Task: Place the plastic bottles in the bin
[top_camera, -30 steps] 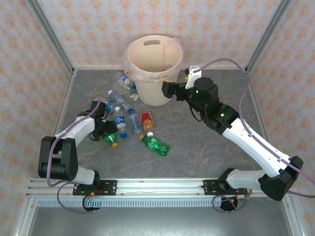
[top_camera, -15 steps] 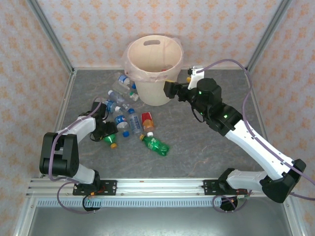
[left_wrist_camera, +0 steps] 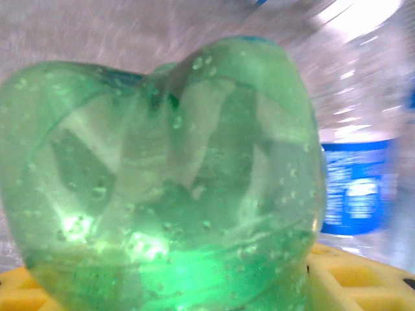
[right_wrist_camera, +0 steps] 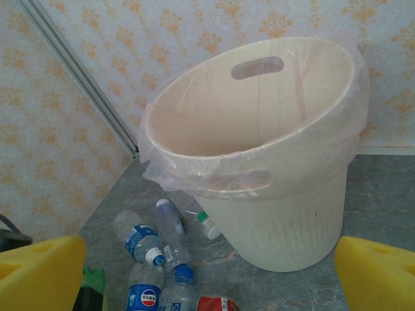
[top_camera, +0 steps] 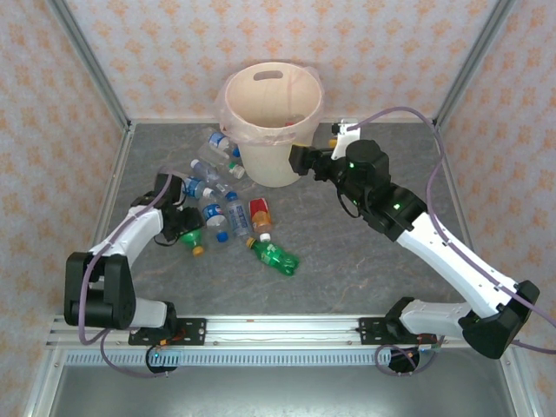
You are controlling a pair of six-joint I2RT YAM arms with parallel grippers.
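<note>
Bin (top_camera: 269, 161) stands upright at the far middle of the table (top_camera: 365, 261), with a clear liner (right_wrist_camera: 152, 162) folded over its rim. The bottles lie on the table to the left of the bin and nearer than it. Several clear ones (top_camera: 219, 142) crowd the bin's left foot. Further forward lie blue-labelled clear ones (top_camera: 214, 217), a red-labelled bottle (top_camera: 260, 215) and 2 green ones. The left gripper (top_camera: 185, 228) is low over the table at the green bottle (top_camera: 192, 238) with the orange cap. In the left wrist view that bottle's base (left_wrist_camera: 168, 194) sits very close, with the yellow pads (left_wrist_camera: 19, 285) showing at both lower corners and a blue-labelled bottle (left_wrist_camera: 353, 194) just beside it on the right. Cannot tell whether the jaws press the green bottle or only stand around it. The other green bottle (top_camera: 274, 255) lies apart, nearer the middle. The right gripper (top_camera: 300, 161) sits just beside the bin's right wall, jaws spread wide with nothing between them. In the right wrist view the bin (right_wrist_camera: 285, 220) shows between the 2 yellow fingers (right_wrist_camera: 39, 275).
</note>
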